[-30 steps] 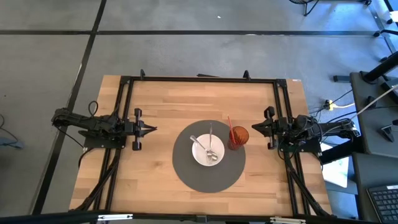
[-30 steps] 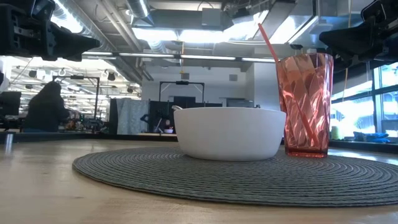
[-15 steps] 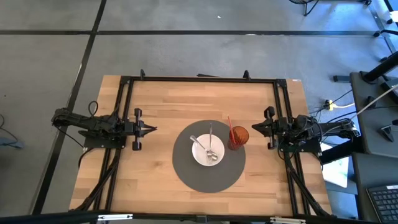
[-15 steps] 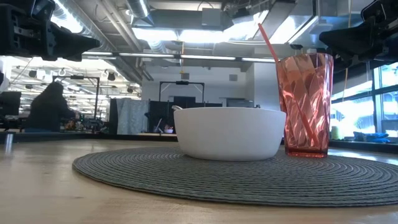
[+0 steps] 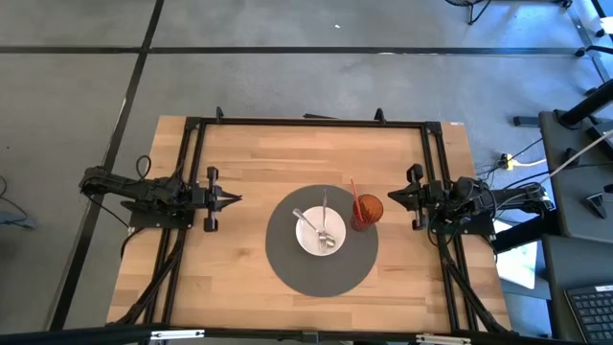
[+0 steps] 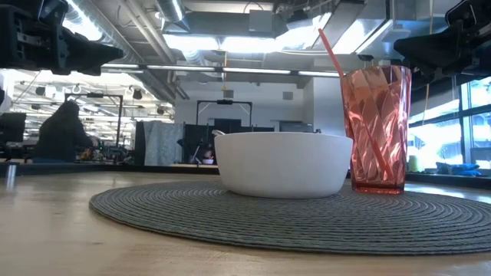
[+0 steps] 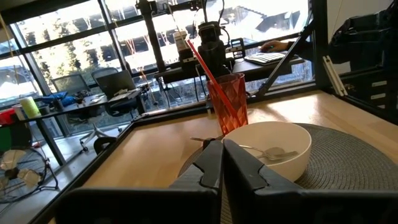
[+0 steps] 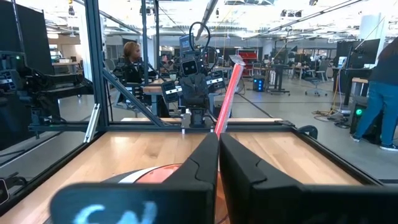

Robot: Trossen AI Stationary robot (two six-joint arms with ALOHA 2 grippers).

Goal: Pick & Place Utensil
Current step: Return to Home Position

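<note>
A white bowl [image 5: 320, 233] stands on a round grey placemat [image 5: 287, 264] at the table's middle. Inside it lie metal utensils [image 5: 324, 228], a fork and spoons, their handles leaning on the rim. A red faceted tumbler [image 5: 367, 210] with a red straw [image 5: 353, 195] stands on the mat right of the bowl. My left gripper [image 5: 237, 198] hovers left of the mat, shut and empty. My right gripper [image 5: 391, 195] hovers just right of the tumbler, shut and empty. The left wrist view shows the bowl [image 7: 273, 149] and tumbler [image 7: 228, 102] ahead.
A black metal frame [image 5: 306, 123] runs along the table's far and side edges. Bare wooden tabletop [image 5: 249, 158] lies around the mat. In the low view a person [image 6: 60, 132] sits in the room behind; another person [image 8: 378, 106] stands far off in the right wrist view.
</note>
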